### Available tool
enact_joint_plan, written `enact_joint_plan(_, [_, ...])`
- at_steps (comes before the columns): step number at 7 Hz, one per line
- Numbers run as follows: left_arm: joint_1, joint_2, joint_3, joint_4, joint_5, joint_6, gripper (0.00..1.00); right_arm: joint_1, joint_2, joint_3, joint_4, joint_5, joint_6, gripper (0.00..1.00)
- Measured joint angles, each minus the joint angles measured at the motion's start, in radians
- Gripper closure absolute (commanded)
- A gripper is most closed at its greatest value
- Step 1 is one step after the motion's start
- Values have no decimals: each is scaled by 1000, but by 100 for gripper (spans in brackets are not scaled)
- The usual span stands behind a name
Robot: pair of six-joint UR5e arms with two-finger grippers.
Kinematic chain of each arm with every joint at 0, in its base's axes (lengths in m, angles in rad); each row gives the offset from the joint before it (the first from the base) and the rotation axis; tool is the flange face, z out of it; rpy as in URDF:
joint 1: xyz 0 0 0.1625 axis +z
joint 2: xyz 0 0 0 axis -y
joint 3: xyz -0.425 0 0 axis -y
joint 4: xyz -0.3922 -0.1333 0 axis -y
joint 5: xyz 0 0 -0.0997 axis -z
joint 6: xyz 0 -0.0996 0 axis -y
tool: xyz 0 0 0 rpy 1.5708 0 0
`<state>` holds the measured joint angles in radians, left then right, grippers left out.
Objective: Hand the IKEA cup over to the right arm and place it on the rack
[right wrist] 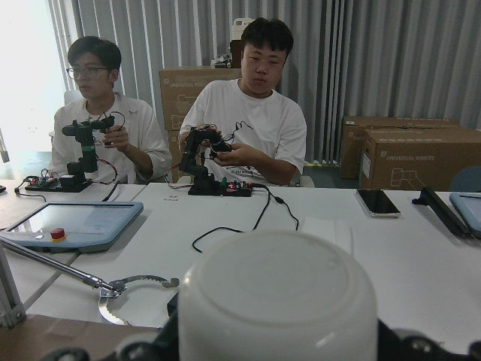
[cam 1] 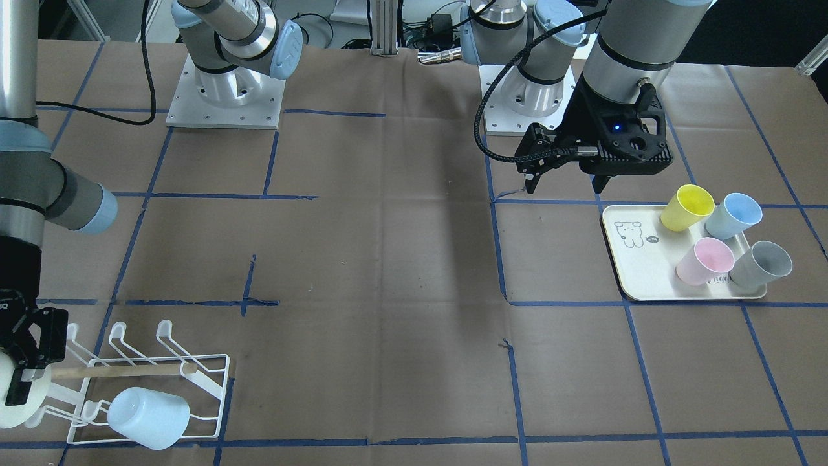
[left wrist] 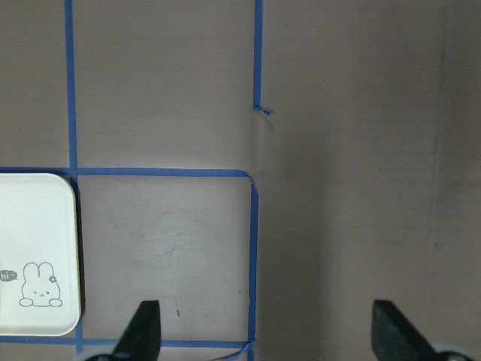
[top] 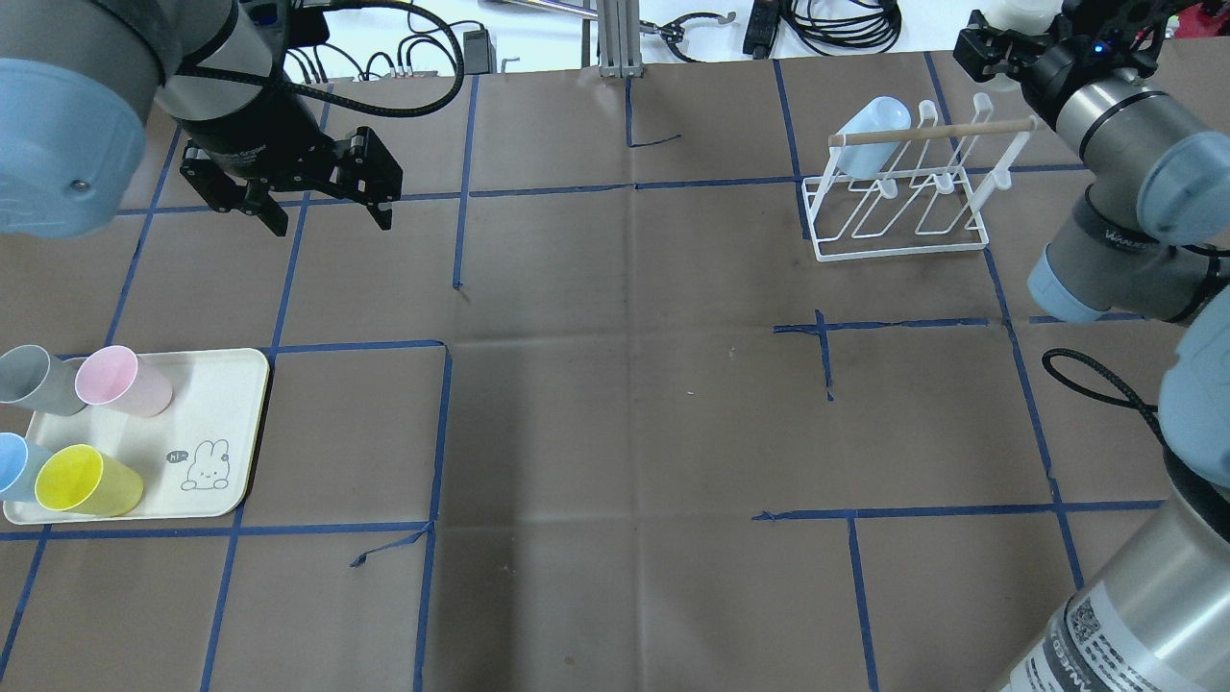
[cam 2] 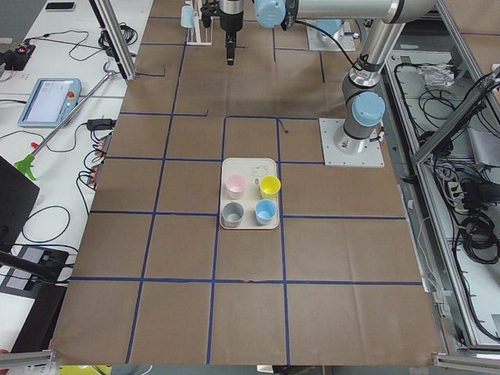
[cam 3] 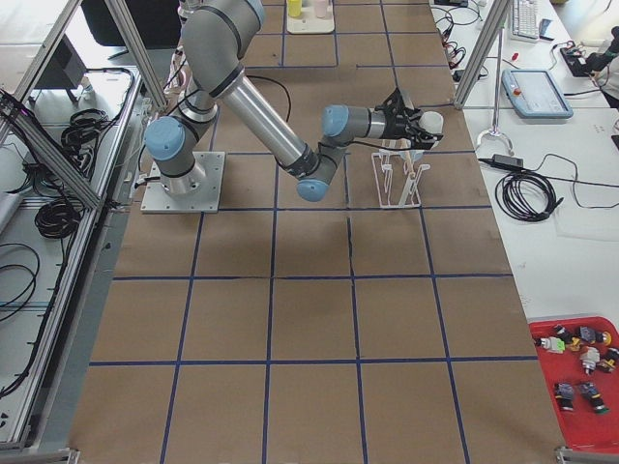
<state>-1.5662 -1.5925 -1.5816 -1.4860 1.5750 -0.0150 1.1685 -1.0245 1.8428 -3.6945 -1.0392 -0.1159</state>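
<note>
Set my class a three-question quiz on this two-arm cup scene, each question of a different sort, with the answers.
1. True or false: the left end effector is open and holds nothing.
2. How many cups stand on the tray? A two, B four, C six.
3. Fill in: the right end effector grips a ____ IKEA cup near the rack.

Key: 1 true; 2 B; 3 white.

Bright, even light; soft shadows (window glare)
</note>
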Motion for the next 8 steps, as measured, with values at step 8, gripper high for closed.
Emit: enact_joint_plan(8, [2, -6, -5, -2, 5, 7, 0, -12, 138, -83, -1, 21, -12, 72])
